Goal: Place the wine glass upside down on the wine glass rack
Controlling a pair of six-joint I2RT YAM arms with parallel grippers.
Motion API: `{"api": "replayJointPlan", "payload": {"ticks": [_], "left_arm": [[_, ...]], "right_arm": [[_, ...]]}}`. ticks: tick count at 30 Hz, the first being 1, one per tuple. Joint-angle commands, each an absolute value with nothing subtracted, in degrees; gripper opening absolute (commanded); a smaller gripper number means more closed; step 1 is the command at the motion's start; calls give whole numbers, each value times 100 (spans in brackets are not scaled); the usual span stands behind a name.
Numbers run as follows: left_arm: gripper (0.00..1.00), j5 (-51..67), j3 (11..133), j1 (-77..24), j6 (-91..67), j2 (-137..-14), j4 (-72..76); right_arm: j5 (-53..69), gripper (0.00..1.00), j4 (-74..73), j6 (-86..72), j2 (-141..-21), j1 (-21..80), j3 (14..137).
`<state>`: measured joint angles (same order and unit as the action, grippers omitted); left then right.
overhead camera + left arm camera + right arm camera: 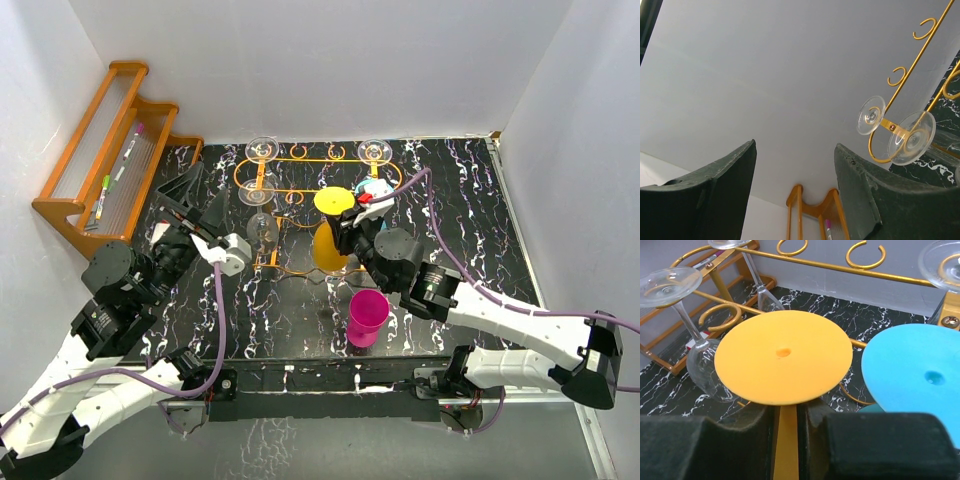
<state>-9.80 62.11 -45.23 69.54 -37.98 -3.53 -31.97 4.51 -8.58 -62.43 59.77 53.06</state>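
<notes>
Right jaws closed narrow on the stem of the yellow wine glass (783, 356), which is upside down, flat foot uppermost just above the jaws, by the front rail of the orange wire rack (805, 260); can't tell whether the foot bears on the wire. Ahead and left of those jaws clear glasses (670, 282) hang from the rack, with a blue glass (920, 375) just to the jaws' right. Left jaws spread wide, nothing between them, the rack's end up and right of them.
</notes>
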Motion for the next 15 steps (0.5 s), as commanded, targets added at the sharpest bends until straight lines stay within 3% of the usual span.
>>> {"api": "replayJointPlan", "payload": {"ticks": [1, 2, 4, 5, 15], "left_arm": [[62, -953, 6223, -4491, 6891, -3727, -263], [62, -951, 6223, -4491, 6895, -3727, -257], [62, -955, 6223, -4487, 6897, -3719, -254], [62, -955, 6223, -4479, 6894, -3718, -261], [61, -896, 6341, -4432, 6813, -3768, -569]], "right_arm": [[-3586, 20, 992, -671, -6222, 6069, 5632], [-3582, 23, 981, -655, -6206, 6077, 5630], [-3537, 43, 946, -659, -6166, 6090, 5631], [-3495, 48, 927, -655, -6143, 6095, 5618], [-3159, 50, 609, -684, -5840, 6116, 5565]]}}
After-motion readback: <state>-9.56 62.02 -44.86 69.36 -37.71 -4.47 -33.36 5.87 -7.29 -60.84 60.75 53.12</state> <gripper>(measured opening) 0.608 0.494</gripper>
